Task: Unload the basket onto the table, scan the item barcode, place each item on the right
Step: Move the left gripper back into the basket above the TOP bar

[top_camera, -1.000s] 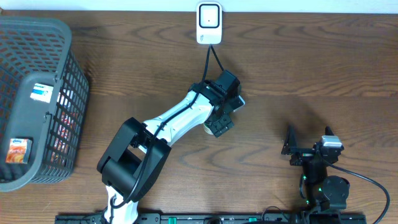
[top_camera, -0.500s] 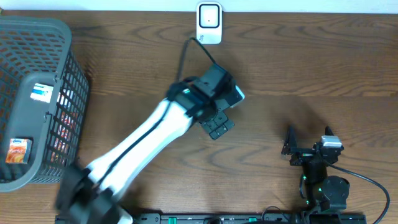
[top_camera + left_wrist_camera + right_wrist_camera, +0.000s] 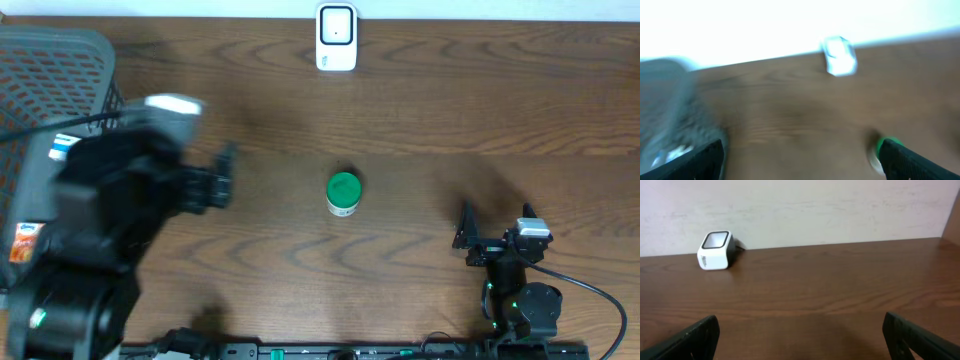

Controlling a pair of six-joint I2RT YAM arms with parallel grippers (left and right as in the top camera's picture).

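The item, a small white container with a green lid (image 3: 343, 193), stands upright alone on the wooden table, in front of the white barcode scanner (image 3: 336, 37) at the back edge. My left gripper (image 3: 224, 180) is blurred with motion, well left of the item, open and holding nothing. The left wrist view shows its gripper (image 3: 802, 165) wide apart, the item (image 3: 883, 146) just inside the right finger and the scanner (image 3: 840, 55) far off. My right gripper (image 3: 464, 232) rests open at the front right; its wrist view (image 3: 802, 340) shows bare wood and the scanner (image 3: 715, 250).
A grey plastic basket (image 3: 60, 42) with packaged goods stands at the far left, partly covered by my left arm; it shows blurred in the left wrist view (image 3: 670, 100). The scanner's black cable runs off its base. A white wall backs the table.
My left arm has swung from over the item far to the left, leaving the green-lidded item standing on the table. Its jaws have opened wider. The right arm has not moved.
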